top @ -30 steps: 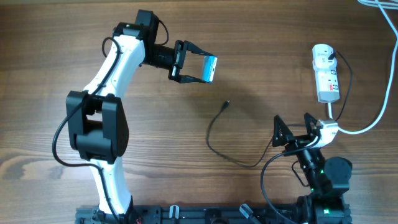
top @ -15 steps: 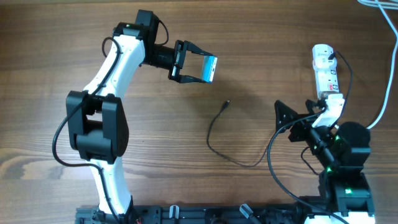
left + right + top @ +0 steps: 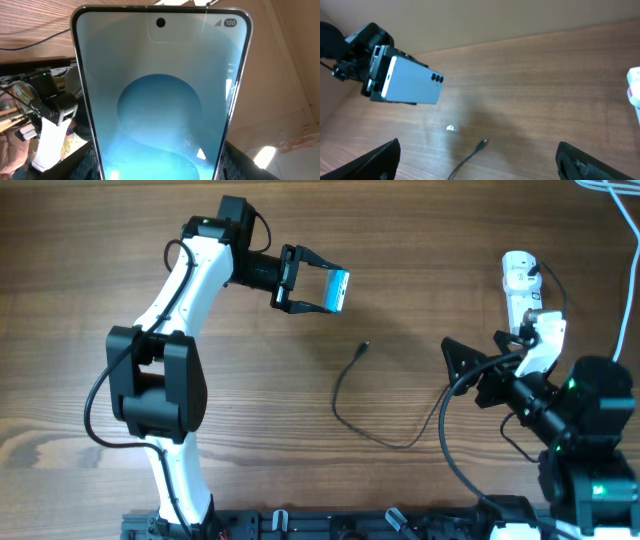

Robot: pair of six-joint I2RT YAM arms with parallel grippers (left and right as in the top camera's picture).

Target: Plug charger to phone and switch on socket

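Observation:
My left gripper (image 3: pixel 335 289) is shut on the phone (image 3: pixel 340 288) and holds it off the table, edge-on from above. In the left wrist view the cyan screen (image 3: pixel 160 100) fills the frame between my fingers (image 3: pixel 82 160). The right wrist view shows its grey back (image 3: pixel 412 81). The charger, a thin black cable, lies on the table with its tip (image 3: pixel 364 347) free, also seen in the right wrist view (image 3: pixel 482 144). My right gripper (image 3: pixel 474 352) is open and empty, to the right of the tip (image 3: pixel 480 167). The white socket (image 3: pixel 518 280) lies far right, partly hidden by my right arm.
A thick white cord (image 3: pixel 612 194) runs along the table's right edge. The charger cable loops across the wood (image 3: pixel 345 418) between the two arms. The socket's end shows at the right edge of the right wrist view (image 3: pixel 635 87).
My right arm has moved away from the front edge toward the socket, now covering its near end. The left arm and the phone have not moved.

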